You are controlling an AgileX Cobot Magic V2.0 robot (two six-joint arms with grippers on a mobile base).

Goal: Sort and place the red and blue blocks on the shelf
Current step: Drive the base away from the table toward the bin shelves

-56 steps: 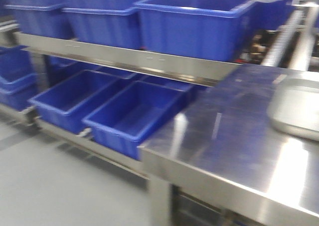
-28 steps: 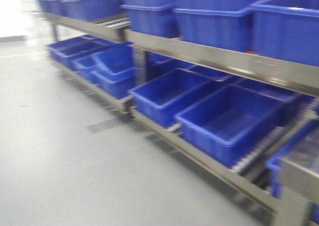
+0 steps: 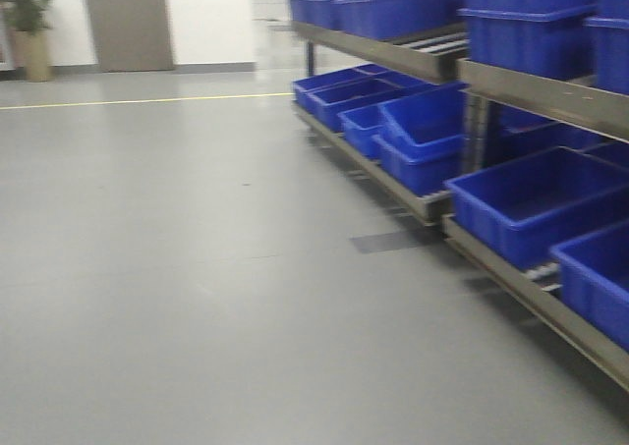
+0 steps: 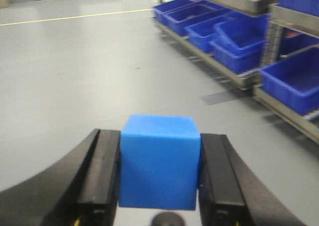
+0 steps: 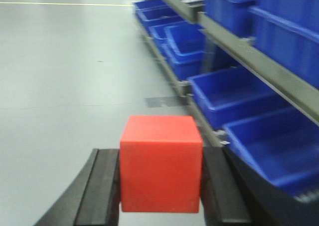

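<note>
My left gripper [image 4: 158, 176] is shut on the blue block [image 4: 158, 161], a plain cube pinched between its two black fingers above the grey floor. In the right wrist view a red block [image 5: 160, 163] of the same size sits clamped in my right gripper [image 5: 160, 186]. The shelf [image 3: 511, 82], a long steel rack loaded with blue crates, runs along the right side of the front view, off to the right of both grippers. Neither gripper shows in the front view.
Blue crates [image 3: 536, 199] fill the rack's lower and upper tiers. Open grey floor [image 3: 177, 268] stretches left, with a yellow line [image 3: 147, 100], a door [image 3: 128, 21] and a potted plant [image 3: 29, 32] at the far wall.
The front view has swung left: the steel table and grey tray have left the frame, the rack has slid to the right edge, and open floor fills the view.
</note>
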